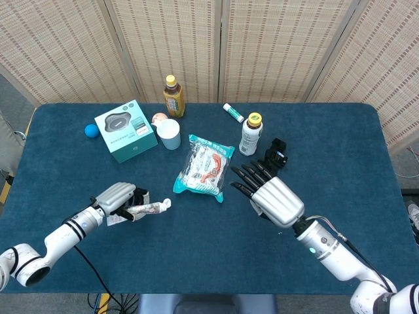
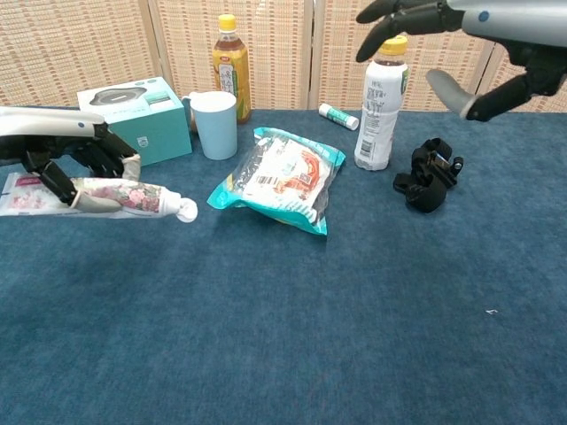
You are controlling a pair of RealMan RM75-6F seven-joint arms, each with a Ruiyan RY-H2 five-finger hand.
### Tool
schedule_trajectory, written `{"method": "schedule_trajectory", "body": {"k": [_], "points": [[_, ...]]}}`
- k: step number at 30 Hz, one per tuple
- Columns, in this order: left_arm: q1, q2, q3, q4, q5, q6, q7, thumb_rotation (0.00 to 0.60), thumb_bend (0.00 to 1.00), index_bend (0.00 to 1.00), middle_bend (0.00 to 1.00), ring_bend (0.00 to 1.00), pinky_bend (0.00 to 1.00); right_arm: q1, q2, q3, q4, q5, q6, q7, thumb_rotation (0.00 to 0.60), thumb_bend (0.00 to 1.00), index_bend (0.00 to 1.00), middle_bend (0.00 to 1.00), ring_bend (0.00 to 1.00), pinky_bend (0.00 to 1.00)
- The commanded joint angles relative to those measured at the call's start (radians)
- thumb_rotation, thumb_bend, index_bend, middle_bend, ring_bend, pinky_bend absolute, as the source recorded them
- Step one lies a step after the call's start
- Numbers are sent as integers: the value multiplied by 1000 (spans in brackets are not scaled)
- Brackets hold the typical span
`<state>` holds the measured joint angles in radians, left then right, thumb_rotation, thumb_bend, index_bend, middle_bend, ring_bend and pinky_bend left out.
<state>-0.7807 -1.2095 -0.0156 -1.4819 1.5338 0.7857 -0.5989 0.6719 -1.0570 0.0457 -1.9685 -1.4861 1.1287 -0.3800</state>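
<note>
The left hand (image 1: 116,197) grasps a toothpaste tube (image 2: 106,197) with a floral print; the white cap points toward 3 o'clock, and the flat tail end is cut off at the left edge of the chest view. The tube sits low over the blue table (image 1: 340,137), at about 8 o'clock from the snack packet (image 1: 203,168). The print on the tube is too small to read.

The right hand (image 1: 270,193) holds nothing — its fingers are spread apart, raised above the table at 4 o'clock from the snack packet. In the chest view its fingers, thumb and part of its palm show; the rest of the palm is cut off at the top edge.

The snack packet is teal-edged with red and white label art; its writing is not legible. At 1 o'clock from it stands a white drink bottle (image 2: 378,104) with a yellow cap — label text is present but unreadable. Just beside that bottle, at 4 o'clock, lies a black clip-like object (image 2: 429,174); its exact type cannot be made out.

At 11 o'clock from the packet stand a pale blue cup (image 2: 215,125), a teal box (image 1: 125,130) picturing a round grey device, and a tea bottle (image 2: 230,68).
</note>
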Motion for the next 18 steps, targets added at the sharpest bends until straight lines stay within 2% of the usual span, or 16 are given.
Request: {"method": "schedule_trajectory", "body": {"k": [1, 7, 11, 14, 18], "points": [[7, -44, 21, 52, 18, 5, -33, 600, 444, 641, 624, 477, 449, -22, 21, -12, -6, -1, 4, -6, 600, 639, 210, 17, 0, 0], [0, -103, 44, 129, 45, 1, -53, 600, 445, 603, 572, 414, 397, -66, 56, -19, -24, -7, 35, -21, 600, 640, 210, 17, 0, 0], [1, -129, 53, 175, 57, 15, -6, 600, 444, 564, 532, 384, 393, -88, 76, -18, -31, -17, 52, -18, 600, 640, 210, 17, 0, 0], [8, -144, 54, 194, 48, 23, 57, 600, 444, 506, 481, 346, 392, -104, 87, -13, -30, -23, 65, -11, 600, 640, 210, 17, 0, 0], [11, -140, 55, 190, 28, 13, 129, 600, 445, 343, 385, 282, 386, -120, 97, -7, -26, -27, 79, 3, 600, 640, 210, 17, 0, 0]]}}
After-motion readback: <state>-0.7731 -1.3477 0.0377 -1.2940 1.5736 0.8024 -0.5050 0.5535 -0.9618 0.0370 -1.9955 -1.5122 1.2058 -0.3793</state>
